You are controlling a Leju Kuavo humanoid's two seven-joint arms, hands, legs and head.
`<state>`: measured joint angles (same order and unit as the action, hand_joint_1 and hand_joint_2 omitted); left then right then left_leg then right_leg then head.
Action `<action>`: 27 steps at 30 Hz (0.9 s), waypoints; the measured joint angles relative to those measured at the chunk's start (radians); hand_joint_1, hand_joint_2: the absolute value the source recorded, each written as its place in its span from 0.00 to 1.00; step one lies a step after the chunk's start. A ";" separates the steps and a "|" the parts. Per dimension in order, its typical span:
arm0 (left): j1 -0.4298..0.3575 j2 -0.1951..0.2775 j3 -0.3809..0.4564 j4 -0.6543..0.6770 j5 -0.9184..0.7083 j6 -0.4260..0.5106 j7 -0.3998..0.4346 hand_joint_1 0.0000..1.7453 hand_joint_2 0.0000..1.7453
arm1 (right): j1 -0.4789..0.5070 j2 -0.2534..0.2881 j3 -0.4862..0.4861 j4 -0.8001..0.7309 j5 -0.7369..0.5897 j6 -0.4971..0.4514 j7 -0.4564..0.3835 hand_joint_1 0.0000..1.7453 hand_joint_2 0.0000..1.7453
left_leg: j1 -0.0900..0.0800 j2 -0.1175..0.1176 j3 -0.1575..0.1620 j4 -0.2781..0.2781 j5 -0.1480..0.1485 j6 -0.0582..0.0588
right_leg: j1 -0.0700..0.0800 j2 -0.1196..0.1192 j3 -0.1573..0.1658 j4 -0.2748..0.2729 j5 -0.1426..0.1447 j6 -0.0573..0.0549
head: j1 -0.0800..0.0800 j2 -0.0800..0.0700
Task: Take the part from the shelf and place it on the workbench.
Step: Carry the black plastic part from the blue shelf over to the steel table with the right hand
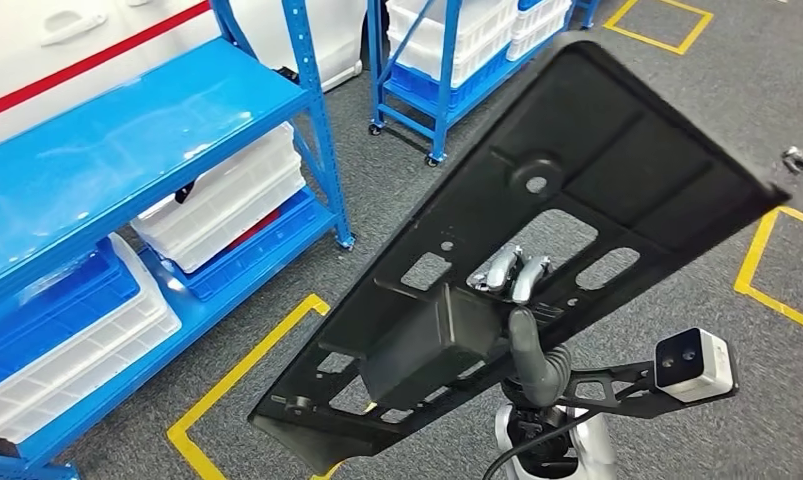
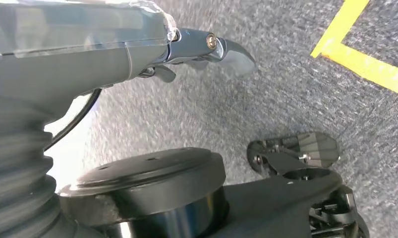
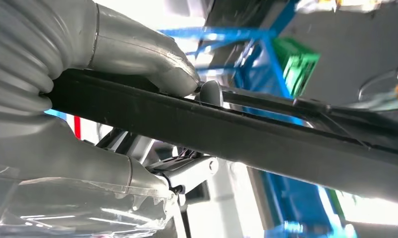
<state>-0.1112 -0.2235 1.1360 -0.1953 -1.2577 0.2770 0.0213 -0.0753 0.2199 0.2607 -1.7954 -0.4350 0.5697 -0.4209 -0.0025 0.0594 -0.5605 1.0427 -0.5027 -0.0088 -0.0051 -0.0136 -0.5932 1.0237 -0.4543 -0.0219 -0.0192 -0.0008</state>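
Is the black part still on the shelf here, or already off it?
Off the shelf. The black part is held up over the carpet by the right hand, with the blue shelf standing apart beside it.

Grey carpet floor (image 1: 667,90) with yellow tape lines (image 1: 239,364); blue shelving (image 1: 127,150) holds white bins (image 1: 227,200).

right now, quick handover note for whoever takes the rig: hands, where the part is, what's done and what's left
Right hand: grips the black part by its edge, holding it up in the air over the grey floor.
Left hand: holds nothing, hanging low over the floor; whether its fingers are spread cannot be told.
Done: the part is off the blue shelf.
Left: carry it to the workbench and set it down.
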 joint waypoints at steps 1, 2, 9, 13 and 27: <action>0.000 0.000 -0.004 0.000 -0.006 -0.002 0.004 0.00 1.00 | 0.007 0.001 -0.003 -0.001 0.005 -0.006 0.000 1.00 1.00 | 0.002 -0.017 -0.017 0.041 -0.028 -0.004 | -0.002 0.006 0.001 -0.003 0.003 -0.005 | 0.000 0.000; -0.002 0.000 -0.007 0.000 -0.011 -0.008 0.008 0.00 1.00 | 0.016 0.001 -0.005 -0.002 0.009 -0.009 0.000 1.00 1.00 | 0.004 -0.035 -0.041 0.102 -0.062 -0.008 | -0.002 0.012 0.000 -0.003 0.004 -0.008 | -0.001 0.000; -0.002 0.011 -0.025 0.000 -0.016 -0.066 -0.008 0.00 1.00 | 0.060 -0.001 -0.016 0.002 0.002 -0.002 -0.030 1.00 1.00 | 0.015 -0.086 -0.001 0.052 -0.001 -0.012 | -0.002 0.078 -0.004 0.008 0.005 -0.004 | 0.000 0.000; 0.005 0.025 -0.024 0.000 0.014 -0.088 -0.040 0.00 1.00 | 0.050 -0.003 -0.020 0.019 -0.011 0.010 -0.043 1.00 1.00 | 0.014 -0.111 0.027 -0.026 0.009 0.008 | -0.006 0.111 -0.025 0.011 0.018 0.024 | 0.000 0.000; 0.005 0.054 -0.022 0.000 0.019 -0.108 -0.079 0.00 1.00 | -0.002 -0.004 -0.039 0.058 -0.011 0.013 -0.073 1.00 1.00 | -0.002 0.012 0.031 -0.039 0.014 0.018 | 0.008 -0.035 -0.007 0.008 0.000 0.018 | 0.006 0.000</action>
<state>-0.1065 -0.1694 1.1139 -0.1957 -1.2383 0.1693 -0.0581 -0.0769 0.2156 0.2219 -1.7377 -0.4456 0.5823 -0.4938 -0.0044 0.0711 -0.5297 1.0040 -0.4890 0.0093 0.0033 -0.0483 -0.6006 1.0312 -0.4546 -0.0042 -0.0136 -0.0008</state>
